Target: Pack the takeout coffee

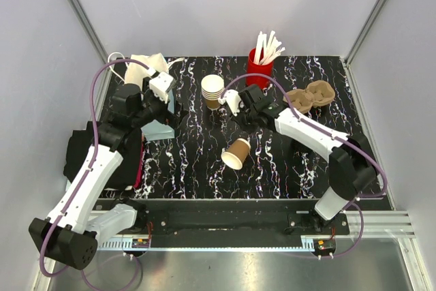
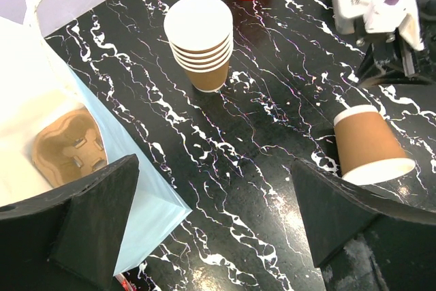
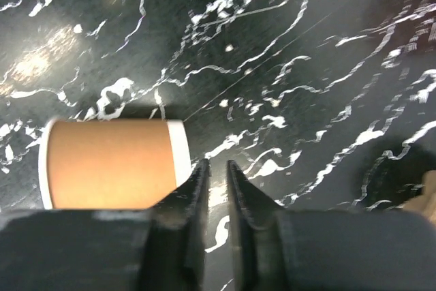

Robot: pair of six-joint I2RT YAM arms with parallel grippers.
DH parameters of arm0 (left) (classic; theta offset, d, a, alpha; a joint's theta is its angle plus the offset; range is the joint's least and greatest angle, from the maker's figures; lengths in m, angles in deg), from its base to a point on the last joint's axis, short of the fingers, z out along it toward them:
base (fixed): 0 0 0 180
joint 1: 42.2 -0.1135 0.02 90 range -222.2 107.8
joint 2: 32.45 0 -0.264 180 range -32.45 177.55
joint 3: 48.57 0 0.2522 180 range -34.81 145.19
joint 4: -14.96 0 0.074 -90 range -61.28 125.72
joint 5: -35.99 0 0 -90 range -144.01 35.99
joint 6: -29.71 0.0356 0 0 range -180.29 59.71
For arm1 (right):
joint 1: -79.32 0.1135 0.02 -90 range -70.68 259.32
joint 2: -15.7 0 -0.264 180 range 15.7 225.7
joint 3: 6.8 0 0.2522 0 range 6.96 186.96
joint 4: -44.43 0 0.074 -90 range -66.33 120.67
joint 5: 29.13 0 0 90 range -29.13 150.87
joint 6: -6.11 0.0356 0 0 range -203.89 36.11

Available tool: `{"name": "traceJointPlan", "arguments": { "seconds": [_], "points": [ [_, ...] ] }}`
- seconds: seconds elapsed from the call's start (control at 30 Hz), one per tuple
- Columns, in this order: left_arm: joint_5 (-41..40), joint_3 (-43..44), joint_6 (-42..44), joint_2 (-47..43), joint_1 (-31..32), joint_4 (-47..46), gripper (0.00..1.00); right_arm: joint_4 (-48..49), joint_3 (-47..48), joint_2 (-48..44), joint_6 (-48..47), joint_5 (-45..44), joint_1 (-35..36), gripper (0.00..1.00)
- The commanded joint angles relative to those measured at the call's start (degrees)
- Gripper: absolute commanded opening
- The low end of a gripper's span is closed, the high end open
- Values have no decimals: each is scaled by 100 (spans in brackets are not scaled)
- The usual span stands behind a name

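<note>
Takeout coffee [image 1: 236, 152] is found tipped on its side at 6 o'clock of cup stack [image 1: 212, 91], prob. to be righted first; R gripper [image 3: 216, 168] is pinched nearly closed, empty, beside it; L gripper [image 2: 214, 168] is held wide, empty.

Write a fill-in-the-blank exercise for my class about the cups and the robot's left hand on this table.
1. The lone brown cup lies on its ____ on the table.
2. The stick holder, filled with white sticks, is coloured ____.
3. The left hand is wide ____, with nothing between its fingers.
4. The stack of lidless cups stands ____, mouths facing up.

Missing words: side; red; open; upright.
</note>
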Motion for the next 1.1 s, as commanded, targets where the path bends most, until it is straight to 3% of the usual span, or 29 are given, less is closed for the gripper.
{"name": "traceJointPlan", "arguments": {
  "seconds": [0.0, 0.07, 0.1, 0.2, 0.33, 0.87, 1.0, 1.07],
  "points": [
    [217, -18, -83, -151, -71, -347, 99, -226, 167, -146, -73, 444, 80, 33],
    [235, -18, -84, -124, -71, -348, 99, -182, -69, -462, -188, 261, 281, 43],
    [226, -18, -83, -115, -71, -348, 99, -86, -157, -681, -258, 155, 370, 53],
    [252, -36, -101, -98, -97, -382, 99, 73, -492, -989, -311, -100, 739, 62],
    [270, -53, -92, -124, -132, -365, 99, 108, -694, -991, -311, -215, 977, 67],
    [226, -123, -250, -203, -475, -462, 99, 1030, -888, -183, -390, -1998, 2225, 63],
    [252, -123, -259, -203, -510, -471, 99, 1460, -862, 203, -390, -2797, 2374, 56],
    [252, -132, -259, -212, -519, -479, 99, 1523, -739, 423, -364, -3158, 2444, 48]
  ]
}}
